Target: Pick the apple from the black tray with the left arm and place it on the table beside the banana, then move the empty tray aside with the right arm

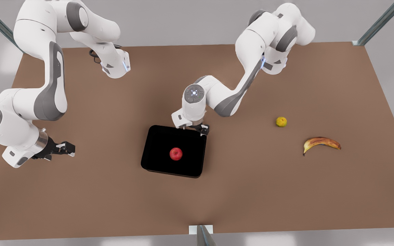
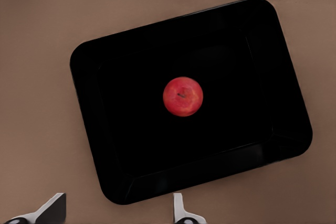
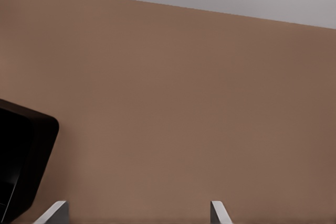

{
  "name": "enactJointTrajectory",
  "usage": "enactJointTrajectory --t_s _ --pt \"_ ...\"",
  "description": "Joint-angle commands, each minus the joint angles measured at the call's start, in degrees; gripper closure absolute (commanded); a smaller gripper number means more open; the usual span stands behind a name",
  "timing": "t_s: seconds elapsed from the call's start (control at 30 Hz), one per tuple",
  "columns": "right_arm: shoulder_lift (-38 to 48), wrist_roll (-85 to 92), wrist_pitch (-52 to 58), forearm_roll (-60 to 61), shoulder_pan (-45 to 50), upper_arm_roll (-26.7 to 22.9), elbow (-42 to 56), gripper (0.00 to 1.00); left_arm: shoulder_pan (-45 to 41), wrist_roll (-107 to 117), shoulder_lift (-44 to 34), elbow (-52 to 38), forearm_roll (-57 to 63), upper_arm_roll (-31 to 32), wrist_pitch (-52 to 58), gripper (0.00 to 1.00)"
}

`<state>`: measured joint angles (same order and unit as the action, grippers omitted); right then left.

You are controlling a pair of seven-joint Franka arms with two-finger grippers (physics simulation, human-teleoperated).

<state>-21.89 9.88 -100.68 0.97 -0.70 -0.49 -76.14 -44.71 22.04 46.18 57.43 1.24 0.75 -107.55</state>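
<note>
The red apple (image 1: 175, 153) (image 2: 182, 96) lies near the middle of the black tray (image 1: 159, 150) (image 2: 131, 129), which rests on the brown table (image 1: 115, 102). My left gripper (image 1: 198, 129) (image 2: 118, 199) hangs open above the tray's far edge, well clear of the apple and looking down on it. The brown-patched banana (image 1: 321, 143) lies on the table far toward the front view's right. My right gripper (image 1: 68, 148) (image 3: 137, 205) waits open and empty near the table at the front view's left, pointing toward the tray, whose corner (image 3: 26, 150) shows in its wrist view.
A small yellow bumpy fruit (image 1: 281, 121) sits on the table up and to the left of the banana. Open tabletop lies between the tray and the banana, and between the tray and the right gripper. Metal frame posts (image 1: 204, 235) stand at the table's edges.
</note>
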Motion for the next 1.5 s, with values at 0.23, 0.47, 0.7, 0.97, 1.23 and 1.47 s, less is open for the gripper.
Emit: enactJointTrajectory --t_s 0.23,0.47,0.7,0.97,1.23,1.47 --pt "0.0 0.8 0.1 0.1 0.0 0.0 0.0 0.0 -0.4 34.0 10.8 -3.0 1.1 -1.6 -25.1 0.0" --pt "-0.2 0.9 0.1 0.1 0.0 0.0 0.0 0.0 -0.5 37.5 13.8 -3.8 1.0 -1.3 -35.2 0.0" --pt "-0.4 0.9 0.1 0.1 0.1 0.1 0.0 0.0 2.4 30.8 11.0 -3.8 -1.0 6.3 -20.5 0.0" --pt "-0.5 0.8 -0.7 0.1 0.1 0.3 0.0 0.0 -0.5 31.4 13.1 -3.6 0.8 2.4 -18.9 0.0" --pt "-0.5 0.8 -0.7 0.1 0.1 0.2 0.0 0.0 -1.1 29.5 15.0 -3.2 -5.5 -0.4 -26.6 0.0" --pt "-0.5 0.8 -0.7 0.1 0.1 0.2 0.0 0.0 -2.9 34.2 16.7 -3.2 -4.7 -1.8 -31.1 0.0"
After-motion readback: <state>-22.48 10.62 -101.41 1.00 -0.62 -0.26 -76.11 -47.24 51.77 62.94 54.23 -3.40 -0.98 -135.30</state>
